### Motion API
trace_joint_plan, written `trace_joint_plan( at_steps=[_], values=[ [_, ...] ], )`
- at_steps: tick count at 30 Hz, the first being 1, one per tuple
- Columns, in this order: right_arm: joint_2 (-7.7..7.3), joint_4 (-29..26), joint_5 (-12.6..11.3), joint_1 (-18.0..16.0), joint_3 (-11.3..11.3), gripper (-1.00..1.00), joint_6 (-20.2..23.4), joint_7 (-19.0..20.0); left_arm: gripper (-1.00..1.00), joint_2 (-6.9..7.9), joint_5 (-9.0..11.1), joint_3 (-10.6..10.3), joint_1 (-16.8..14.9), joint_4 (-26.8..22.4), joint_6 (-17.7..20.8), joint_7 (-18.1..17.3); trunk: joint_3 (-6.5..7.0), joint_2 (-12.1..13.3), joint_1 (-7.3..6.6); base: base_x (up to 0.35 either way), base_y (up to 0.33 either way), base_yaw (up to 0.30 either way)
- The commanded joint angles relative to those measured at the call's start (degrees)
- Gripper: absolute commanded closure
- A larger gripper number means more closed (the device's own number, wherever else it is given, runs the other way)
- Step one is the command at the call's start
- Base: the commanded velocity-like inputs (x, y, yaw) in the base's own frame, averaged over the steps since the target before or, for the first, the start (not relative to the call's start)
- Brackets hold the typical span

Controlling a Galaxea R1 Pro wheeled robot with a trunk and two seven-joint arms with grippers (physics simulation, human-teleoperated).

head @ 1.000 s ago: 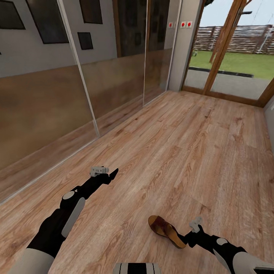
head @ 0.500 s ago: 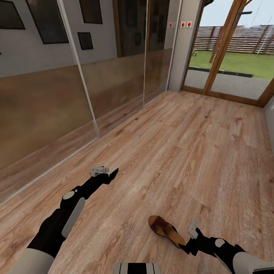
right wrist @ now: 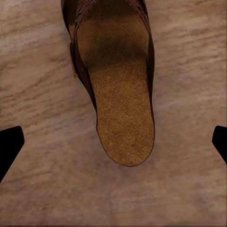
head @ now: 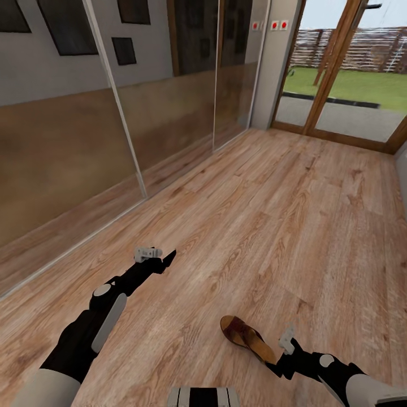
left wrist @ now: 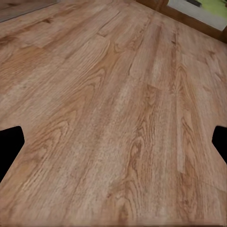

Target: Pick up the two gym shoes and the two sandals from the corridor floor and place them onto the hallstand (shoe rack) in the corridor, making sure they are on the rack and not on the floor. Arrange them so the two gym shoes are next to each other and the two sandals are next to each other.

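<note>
Sandal (head: 247, 340) on floor (head: 271, 226), right gripper (head: 276, 366) at its heel.
Right wrist view shows its tan footbed between released jaws; left gripper (head: 168, 258) released too.

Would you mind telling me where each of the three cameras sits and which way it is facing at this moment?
Head view: from the robot's head, facing forward and down the corridor floor; both arms show, left gripper, right gripper by the sandal.
Left wrist view: on the left arm, facing bare floor planks; dark fingertips at the edges.
Right wrist view: on the right arm, facing down at the sandal's heel; fingertips at the edges.
Shared: head and right wrist views both hold the sandal.
</note>
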Motion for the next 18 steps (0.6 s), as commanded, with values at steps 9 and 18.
trace_joint_plan(
  at_steps=[9,18],
  values=[
    [-0.07,0.0,-0.2,0.0,0.1,-1.0,-0.2,0.0,-1.0,0.04,0.6,0.0,0.0,-0.1,0.4,0.0,-2.67,-0.1,0.22,0.0,0.0,0.0],
    [-0.07,-0.1,-0.3,0.0,0.0,-1.0,-0.2,0.0,-1.0,0.04,0.6,0.0,0.0,-0.1,0.4,0.0,-5.28,-0.2,0.42,0.0,0.0,0.0]
  ],
)
